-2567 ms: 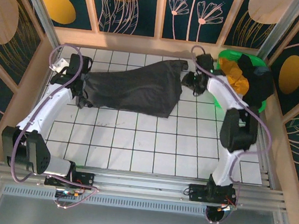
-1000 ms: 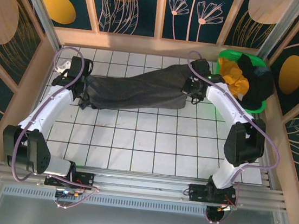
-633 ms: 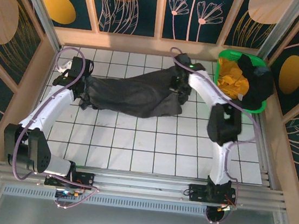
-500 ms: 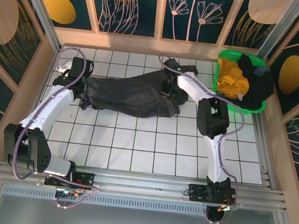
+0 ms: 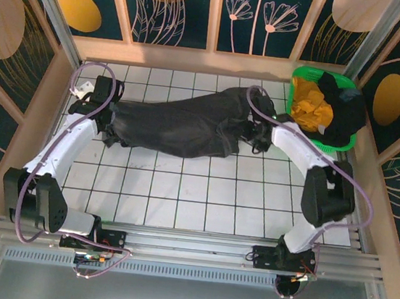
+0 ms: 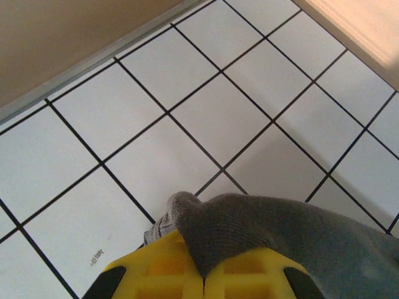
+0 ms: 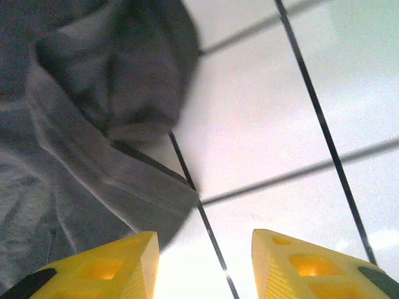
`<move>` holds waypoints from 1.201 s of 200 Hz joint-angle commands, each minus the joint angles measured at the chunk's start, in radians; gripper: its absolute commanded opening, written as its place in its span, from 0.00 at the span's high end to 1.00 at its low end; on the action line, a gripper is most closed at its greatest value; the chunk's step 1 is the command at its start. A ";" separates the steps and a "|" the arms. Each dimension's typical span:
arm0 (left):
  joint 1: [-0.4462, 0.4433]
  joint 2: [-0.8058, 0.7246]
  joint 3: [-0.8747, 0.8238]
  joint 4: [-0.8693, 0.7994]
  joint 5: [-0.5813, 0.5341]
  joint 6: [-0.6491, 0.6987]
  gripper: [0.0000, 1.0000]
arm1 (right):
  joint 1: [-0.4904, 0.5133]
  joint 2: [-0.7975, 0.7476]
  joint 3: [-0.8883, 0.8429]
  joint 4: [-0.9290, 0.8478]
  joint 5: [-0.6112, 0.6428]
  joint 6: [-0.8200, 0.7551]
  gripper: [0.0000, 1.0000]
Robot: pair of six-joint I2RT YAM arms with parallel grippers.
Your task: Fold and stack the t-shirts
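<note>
My left hand (image 6: 204, 271) is closed on the left edge of the charcoal t-shirt (image 5: 181, 122), which lies crumpled on the far part of the tiled worktop (image 5: 180, 191). My right hand (image 7: 202, 243) stands open and holds nothing, just beside the shirt's right end.

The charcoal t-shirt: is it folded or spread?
Spread but bunched, not folded: the charcoal t-shirt lies long across the tiles, one end in the left gripper.
</note>
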 commanded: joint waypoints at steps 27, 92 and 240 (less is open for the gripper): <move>0.007 -0.003 0.037 -0.003 -0.012 -0.026 1.00 | -0.009 -0.004 -0.149 0.215 -0.262 0.361 0.53; 0.006 0.005 0.033 0.019 0.016 -0.040 1.00 | -0.011 0.143 -0.084 0.237 -0.313 0.388 0.54; 0.007 0.008 0.025 0.034 0.026 -0.048 1.00 | -0.016 0.277 0.081 0.175 -0.121 0.338 1.00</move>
